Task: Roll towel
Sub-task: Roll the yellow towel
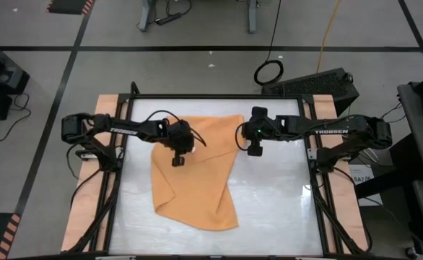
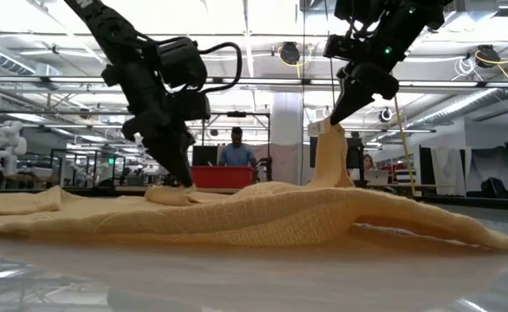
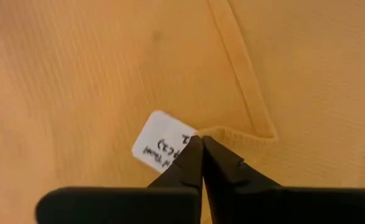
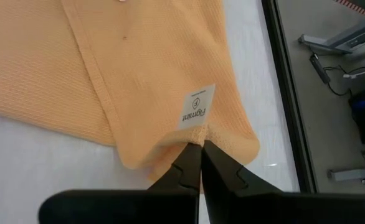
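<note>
The orange-tan towel lies crumpled on the white table, its near part flat and its far part folded. My left gripper is down low on the towel's far left part, shut on cloth beside a small white tag. My right gripper is above the towel's far right side, shut on a corner that bears a white printed tag. In the low view the left gripper is at towel level and the right gripper is raised. My left gripper pinches a hemmed corner of the towel between its two fingers, right beside the white tag. The fingers point down from above. The corner sits low, on the towel's other cloth. One layer or several, I cannot tell. My right gripper pinches the towel's tagged corner between its two fingers, just below the tag, from above. The corner is lifted clear of the table. The cloth hangs in a peak below the fingers down to the rest of the towel on the table.
A black frame runs round the table, with wooden side strips. White tabletop shows to the right of and in front of the towel. Beyond the far edge, the low view shows a person behind a red bin.
</note>
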Available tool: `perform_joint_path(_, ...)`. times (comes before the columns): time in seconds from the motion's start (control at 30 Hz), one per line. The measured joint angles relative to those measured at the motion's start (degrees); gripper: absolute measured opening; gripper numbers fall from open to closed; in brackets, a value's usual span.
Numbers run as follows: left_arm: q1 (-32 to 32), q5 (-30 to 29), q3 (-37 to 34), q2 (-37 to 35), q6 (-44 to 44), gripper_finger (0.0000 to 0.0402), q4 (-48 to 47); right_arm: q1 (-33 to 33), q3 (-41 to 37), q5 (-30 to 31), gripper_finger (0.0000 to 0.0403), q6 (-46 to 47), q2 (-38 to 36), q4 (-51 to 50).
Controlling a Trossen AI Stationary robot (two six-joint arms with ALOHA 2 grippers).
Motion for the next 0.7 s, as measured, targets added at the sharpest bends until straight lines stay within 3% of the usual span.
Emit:
perform_joint_path(0.17,-2.7,-1.7,0.0,0.0,-1.8,0.0088,-4.1,0.0,0.0,-0.2,0.0,0.2,0.0,0.0)
perform_joint_path(0.37,-7.5,-9.2,0.0,-0.4,-1.6,0.0157,-6.4,0.0,0.0,-0.2,0.0,0.1,0.0,0.0)
perform_joint_path(0.7,-14.6,-10.9,-0.2,-0.8,3.2,0.0171,-8.5,0.0,0.0,-0.2,0.0,0.0,0.0,0.0)
